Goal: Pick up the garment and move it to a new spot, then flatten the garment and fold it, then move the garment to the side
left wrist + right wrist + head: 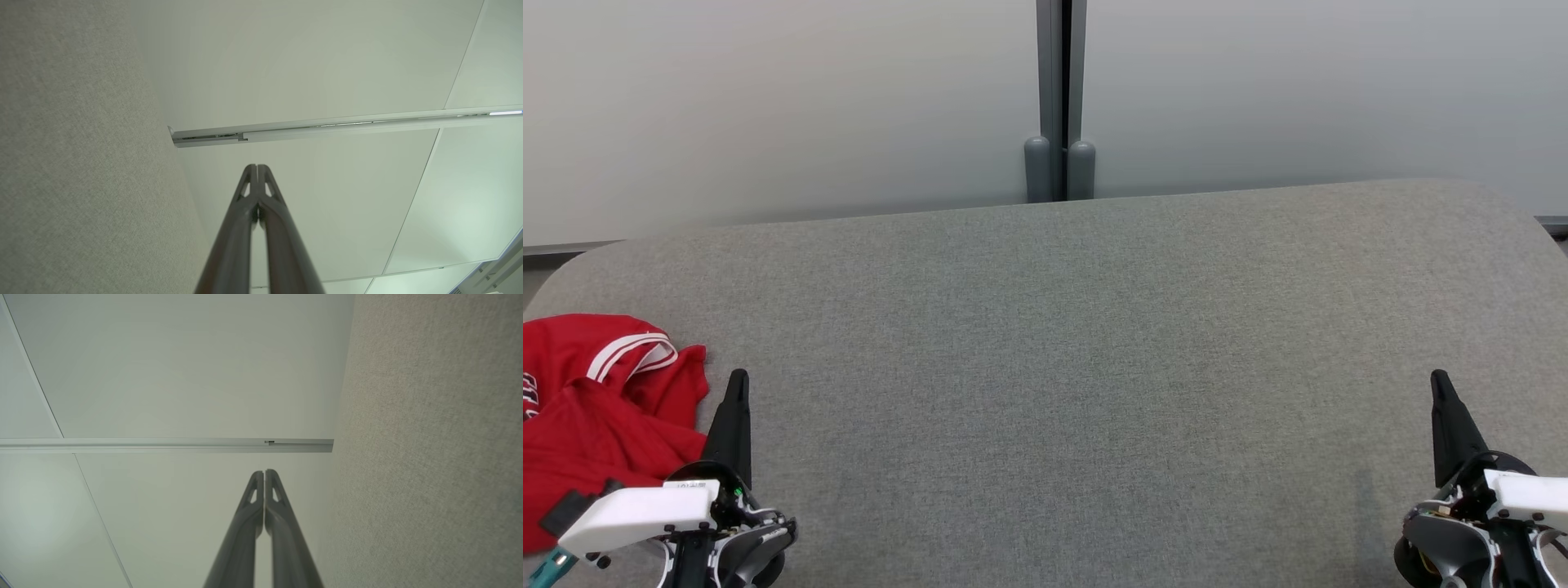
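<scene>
The garment (pixel 600 416) is a red shirt with a white-striped collar, lying crumpled at the near left corner of the grey felt table (pixel 1062 351). My left gripper (pixel 738 377) stands just right of it, shut and holding nothing, tip pointing away from me. At the lower right, my right gripper (pixel 1437 377) is far from the garment, also shut and empty. In the left wrist view the left gripper (pixel 257 166) has its fingertips pressed together, as does the right gripper (pixel 264 472) in the right wrist view.
A pale frosted wall with a grey vertical post (pixel 1060 98) runs behind the table's far edge. The table's corners are rounded. Its grey surface stretches bare between the two grippers.
</scene>
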